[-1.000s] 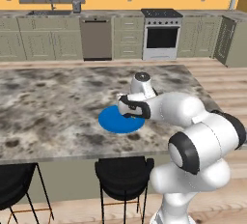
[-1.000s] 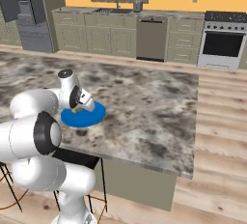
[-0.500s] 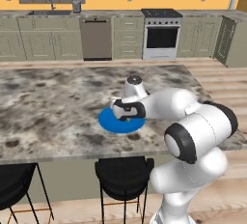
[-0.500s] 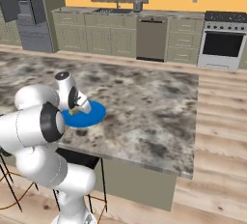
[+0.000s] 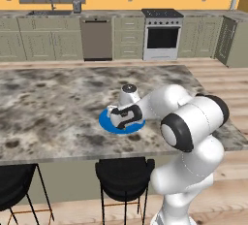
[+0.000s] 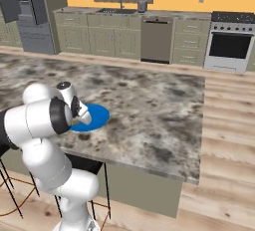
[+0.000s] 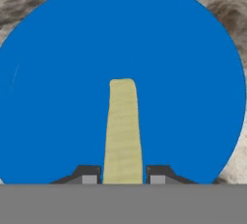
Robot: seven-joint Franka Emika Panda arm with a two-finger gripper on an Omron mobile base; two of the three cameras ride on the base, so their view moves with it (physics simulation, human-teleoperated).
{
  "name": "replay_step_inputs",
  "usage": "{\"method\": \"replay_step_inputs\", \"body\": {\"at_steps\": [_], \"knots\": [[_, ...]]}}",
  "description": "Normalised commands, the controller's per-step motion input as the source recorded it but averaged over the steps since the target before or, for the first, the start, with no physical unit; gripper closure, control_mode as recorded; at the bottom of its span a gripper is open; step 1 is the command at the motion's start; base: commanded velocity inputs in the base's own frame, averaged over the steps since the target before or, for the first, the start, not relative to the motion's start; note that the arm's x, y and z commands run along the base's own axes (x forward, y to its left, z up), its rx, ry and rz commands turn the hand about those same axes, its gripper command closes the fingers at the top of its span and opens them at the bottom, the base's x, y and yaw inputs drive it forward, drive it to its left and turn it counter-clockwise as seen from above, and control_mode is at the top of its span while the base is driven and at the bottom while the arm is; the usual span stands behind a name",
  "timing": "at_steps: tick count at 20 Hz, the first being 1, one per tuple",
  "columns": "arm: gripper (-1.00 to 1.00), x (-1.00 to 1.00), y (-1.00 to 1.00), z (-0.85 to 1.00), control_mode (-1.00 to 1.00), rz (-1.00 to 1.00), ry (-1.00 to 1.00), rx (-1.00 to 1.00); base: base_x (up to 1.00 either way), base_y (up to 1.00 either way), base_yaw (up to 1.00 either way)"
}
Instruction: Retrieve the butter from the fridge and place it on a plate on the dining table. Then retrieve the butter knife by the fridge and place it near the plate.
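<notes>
The pale yellow butter [image 7: 123,131] stands between my finger tips, with the gripper [image 7: 123,175] shut on it. It hangs over the near part of the bright blue plate [image 7: 58,73], and whether it touches the plate I cannot tell. The plate [image 5: 107,125] lies on the marbled dining table [image 5: 48,107] near its front edge, with my hand [image 5: 123,116] low over it. From the right base view the arm covers part of the plate [image 6: 97,116]. The dark grey fridge [image 6: 20,6] stands far back on the left. The butter knife is out of view.
Two black stools [image 5: 123,175] [image 5: 14,185] stand under the table's near edge. The table's right end [image 6: 196,125] drops to wooden floor. A stove [image 5: 162,35], a dishwasher [image 5: 96,40] and beige cupboards line the back wall.
The hand has come down and a little to the left over the plate, carrying the butter. The jaws have stayed shut on it.
</notes>
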Motion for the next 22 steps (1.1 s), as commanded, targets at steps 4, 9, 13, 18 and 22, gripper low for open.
{"method": "replay_step_inputs", "body": {"at_steps": [4,9,13,18,22], "knots": [[-1.0,0.0,0.05,-0.18,-1.0,0.0,0.0,0.01,0.0,0.0,0.0],[-1.0,0.01,0.09,-0.13,-1.0,0.0,0.0,0.0,0.0,0.0,0.0],[-1.0,0.03,0.02,-0.02,-1.0,0.0,0.0,0.0,0.0,0.0,0.0],[-1.0,0.05,0.0,0.01,-1.0,0.0,0.01,0.0,0.0,0.0,0.0],[-1.0,-0.21,0.0,0.77,-1.0,0.0,0.1,0.01,0.0,0.0,0.0]]}}
